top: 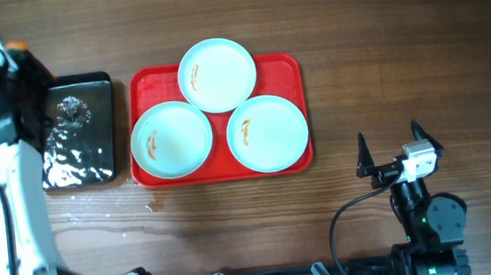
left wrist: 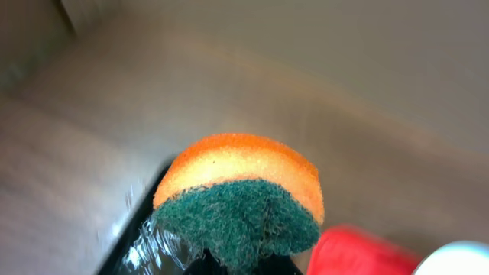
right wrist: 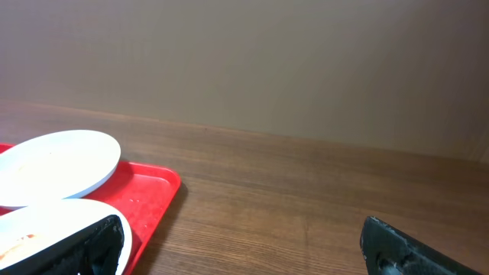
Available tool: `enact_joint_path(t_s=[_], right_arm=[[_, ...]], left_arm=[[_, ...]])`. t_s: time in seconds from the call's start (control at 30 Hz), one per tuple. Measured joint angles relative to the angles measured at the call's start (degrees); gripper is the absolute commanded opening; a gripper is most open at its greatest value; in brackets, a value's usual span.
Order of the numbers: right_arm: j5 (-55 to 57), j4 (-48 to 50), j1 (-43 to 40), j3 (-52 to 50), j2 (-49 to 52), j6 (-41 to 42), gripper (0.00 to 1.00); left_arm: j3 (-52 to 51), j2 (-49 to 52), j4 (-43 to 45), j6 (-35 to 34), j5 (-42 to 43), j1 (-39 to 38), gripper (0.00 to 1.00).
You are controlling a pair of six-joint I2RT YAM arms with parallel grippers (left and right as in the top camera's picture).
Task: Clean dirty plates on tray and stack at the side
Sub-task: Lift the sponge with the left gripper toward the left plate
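left pincer (top: 23, 61) was clamped tight on a sponge (left wrist: 238, 202), orange on top, yellow through the middle, green scouring face down, and the squeeze bowed it into an arch in the left wrist view. its own fingers barely showed there. right under the sponge sat the black tray (top: 89, 84), something shiny and clear glinting inside it; water or film, could not tell. the pincer hung over that tray's left side, up at the far left of the bench (top: 397, 35).

over to the right pincer (top: 388, 134): jaws spread wide, nothing between them, parked near the front right of the bench and well apart from the red tray (top: 288, 67). from its wrist camera, the two dark fingers (right wrist: 99, 244) framed the bottom corners, with the tray's corner off to the left.

now the plates, all three on the red tray, just beside the black one. the far plate (top: 217, 75) sat at the back edge, centred, hanging over the rim and overlapping the two in front. the left plate (top: 172, 139) and the right plate (top: 267, 133) lay side by side at the front, rims nearly touching. each one carried a small brown smear on its left side.
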Motion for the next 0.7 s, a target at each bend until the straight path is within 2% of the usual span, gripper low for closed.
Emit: enact_joint_path(t_s=[0.17, 0.23, 0.53, 0.7], right_arm=[[0.0, 0.0, 0.0, 0.0, 0.0, 0.0, 1.0], [0.0, 0.0, 0.0, 0.0, -0.02, 0.0, 1.0], [0.0, 0.0, 0.02, 0.0, 0.0, 0.0, 1.0], [0.0, 0.0, 0.0, 0.0, 0.0, 0.0, 1.0]], left_arm=[[-8.5, 12.44, -0.81, 5.66, 0.35, 0.04, 0.04], [-9.25, 13.35, -1.38, 6.75, 0.42, 0.04, 0.04], [-2.27, -5.86, 13.05, 8.22, 0.61, -0.07, 0.04], [-2.21, -4.35, 7.32, 8.26, 2.27, -0.07, 0.04]])
